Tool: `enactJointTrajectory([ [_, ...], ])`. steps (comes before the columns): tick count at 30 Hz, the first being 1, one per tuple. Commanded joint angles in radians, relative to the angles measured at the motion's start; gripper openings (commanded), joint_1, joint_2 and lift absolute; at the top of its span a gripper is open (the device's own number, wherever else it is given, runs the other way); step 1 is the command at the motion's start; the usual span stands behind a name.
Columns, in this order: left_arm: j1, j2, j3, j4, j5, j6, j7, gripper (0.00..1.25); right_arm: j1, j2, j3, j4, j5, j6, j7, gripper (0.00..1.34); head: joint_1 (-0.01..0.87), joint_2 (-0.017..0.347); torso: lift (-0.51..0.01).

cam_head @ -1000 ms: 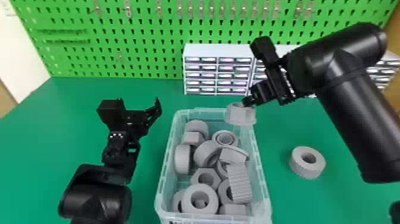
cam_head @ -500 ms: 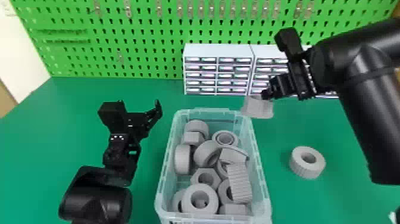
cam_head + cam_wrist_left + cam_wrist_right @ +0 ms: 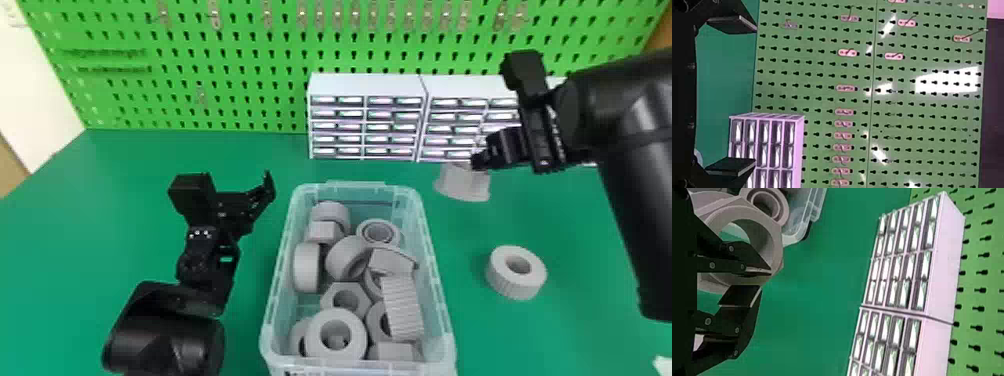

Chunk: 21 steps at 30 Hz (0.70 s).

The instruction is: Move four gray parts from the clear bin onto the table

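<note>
Your left arm (image 3: 170, 340), at seven o'clock in the head view, is glossy black and rounded, with small white dots (image 3: 201, 233) up its black wrist. Your right arm (image 3: 645, 200), at three, is a thick black tube; its flat black fingers (image 3: 740, 295) join links with round gray screws (image 3: 708, 321).

1. Looks clear, smooth and plastic on the bin (image 3: 280, 265).
2. Appears matt and finely ridged on the gray ring (image 3: 504, 286).
3. Seems smooth, low-sheen on the table (image 3: 125, 205).
4. Shines glossy on the pegboard (image 3: 946, 84); metallic on its hooks (image 3: 268, 15).
</note>
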<state>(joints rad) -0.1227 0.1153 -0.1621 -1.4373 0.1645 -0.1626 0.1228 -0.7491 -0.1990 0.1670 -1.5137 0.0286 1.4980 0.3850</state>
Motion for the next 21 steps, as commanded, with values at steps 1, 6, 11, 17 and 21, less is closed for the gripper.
enactJointTrajectory([
  [1, 0.0, 0.0, -0.004, 0.0, 0.003, 0.0, 0.001, 1.15, 0.019, -0.01, -0.027, -0.011, 0.02, 0.01, 0.0, 0.34, 0.693, 0.072, -0.052],
  [6, -0.003, 0.0, -0.014, 0.0, 0.006, 0.0, 0.011, 1.15, 0.048, -0.017, -0.055, -0.013, 0.024, 0.008, 0.0, 0.34, 0.693, 0.072, -0.052],
  [11, -0.005, 0.0, -0.02, 0.0, 0.012, 0.0, 0.017, 1.15, 0.08, -0.019, -0.064, -0.011, 0.025, -0.008, 0.0, 0.34, 0.693, 0.072, -0.052],
  [17, -0.009, 0.0, -0.025, 0.0, 0.012, 0.0, 0.02, 1.15, 0.102, -0.019, -0.06, -0.011, 0.031, -0.019, 0.0, 0.34, 0.693, 0.072, -0.052],
  [21, -0.008, 0.0, -0.027, 0.0, 0.015, 0.0, 0.021, 1.15, 0.113, -0.02, -0.05, -0.01, 0.031, -0.018, 0.0, 0.34, 0.693, 0.072, -0.052],
])
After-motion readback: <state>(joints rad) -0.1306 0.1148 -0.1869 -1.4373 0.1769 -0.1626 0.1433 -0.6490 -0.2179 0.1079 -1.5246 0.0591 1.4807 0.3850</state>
